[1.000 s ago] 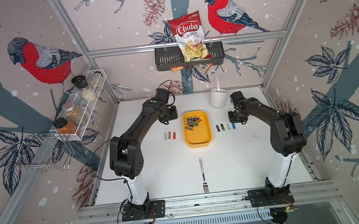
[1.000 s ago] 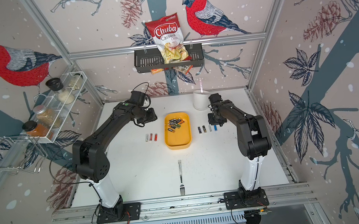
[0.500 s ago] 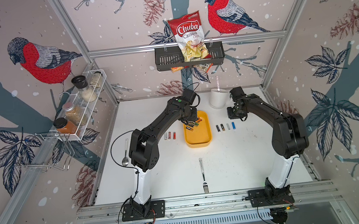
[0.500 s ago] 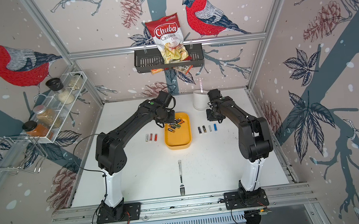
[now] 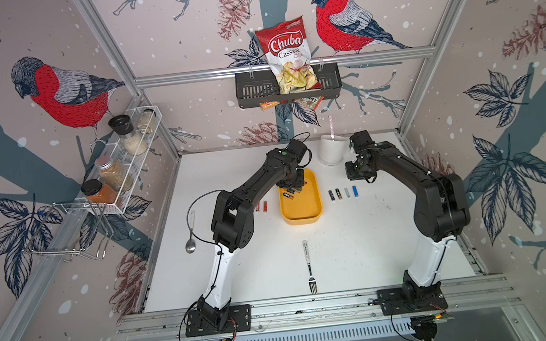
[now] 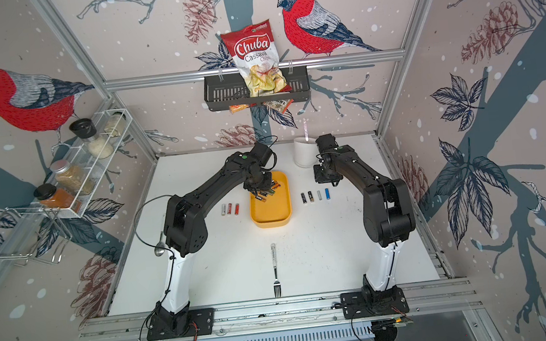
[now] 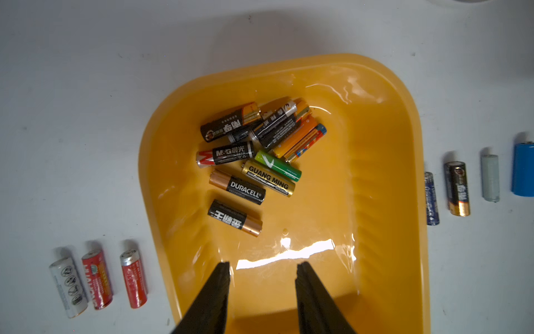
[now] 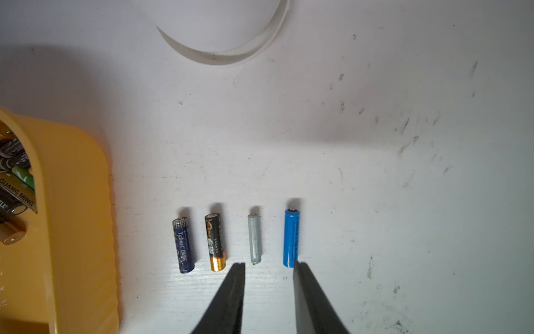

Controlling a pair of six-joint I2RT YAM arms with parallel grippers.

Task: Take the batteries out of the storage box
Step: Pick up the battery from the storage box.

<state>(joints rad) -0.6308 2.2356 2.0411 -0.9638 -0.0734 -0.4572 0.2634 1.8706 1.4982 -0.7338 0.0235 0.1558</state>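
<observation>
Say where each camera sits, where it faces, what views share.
Both top views: high behind both arms, shown whole, facing down at the table.
Left wrist: looking down on the storage box and batteries; open left gripper shows.
Right wrist: looking down on four table batteries; open right gripper shows.
Shared: storage box, in both wrist views.

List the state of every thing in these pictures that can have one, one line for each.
storage box: upright, not yet empty
batteries in the box: loose, piled at one end
three batteries on the left: out, in a row
four batteries on the right: out, in a row
left gripper: open, empty, over the box
right gripper: open, empty, by the four batteries
white cup: upright
fork: lying flat
spoon: lying flat
</observation>
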